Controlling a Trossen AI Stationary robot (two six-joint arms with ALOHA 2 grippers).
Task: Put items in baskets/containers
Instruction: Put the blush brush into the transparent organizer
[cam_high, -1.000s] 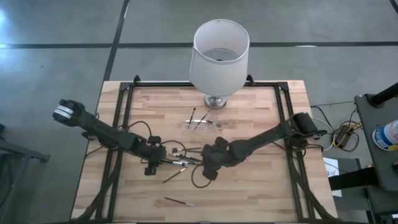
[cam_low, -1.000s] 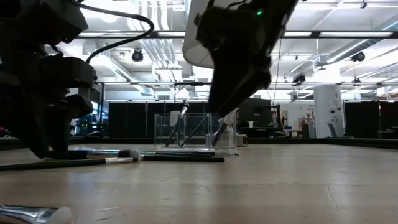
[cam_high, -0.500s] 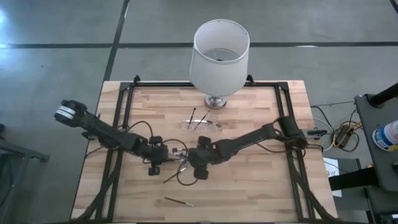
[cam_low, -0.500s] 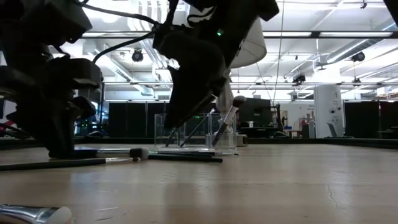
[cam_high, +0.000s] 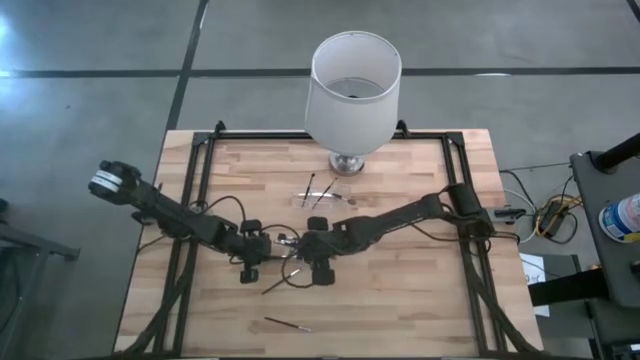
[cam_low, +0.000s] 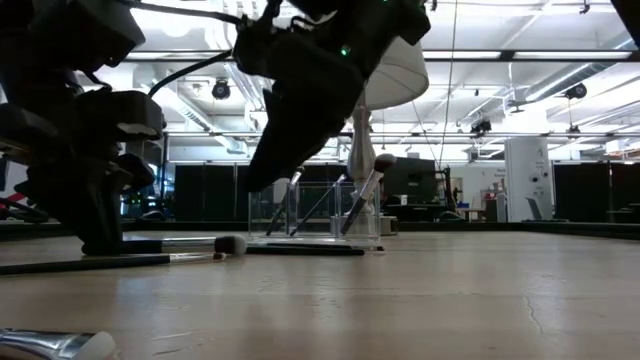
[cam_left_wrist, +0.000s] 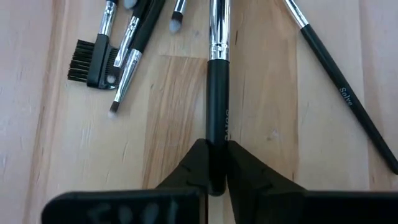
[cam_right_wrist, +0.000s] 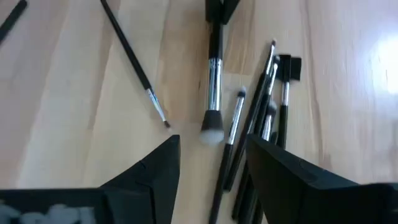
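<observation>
Several thin dark brushes (cam_high: 288, 244) lie in a loose cluster on the wooden table (cam_high: 420, 300), between my two grippers. My left gripper (cam_left_wrist: 216, 180) is shut on one black brush (cam_left_wrist: 217, 93) with a silver ferrule. My right gripper (cam_right_wrist: 211, 177) hovers open just right of the cluster, above that brush's pale fluffy head (cam_right_wrist: 212, 127). The clear container (cam_high: 325, 198) stands farther back with a few brushes leaning in it. Two more brushes lie nearer the front edge, one (cam_high: 276, 285) by the grippers and one (cam_high: 287, 324) alone. My left gripper pinches the black handle of the brush near its free end (cam_left_wrist: 216, 152) between its two fingers. The fingers slant down from the table's left, one on each side, with the handle running straight out ahead of them. The brush lies along the wood.
A large white lampshade (cam_high: 352, 85) on a metal base (cam_high: 347, 162) stands at the far middle, right behind the container. A black frame (cam_high: 462, 190) runs around the table top. Bare wood lies at the front right.
My right gripper has moved toward the table's left and rolled about its own axis; it now hangs over the brush cluster close to my left gripper. The fluffy-headed brush has slid a little toward the table's right.
</observation>
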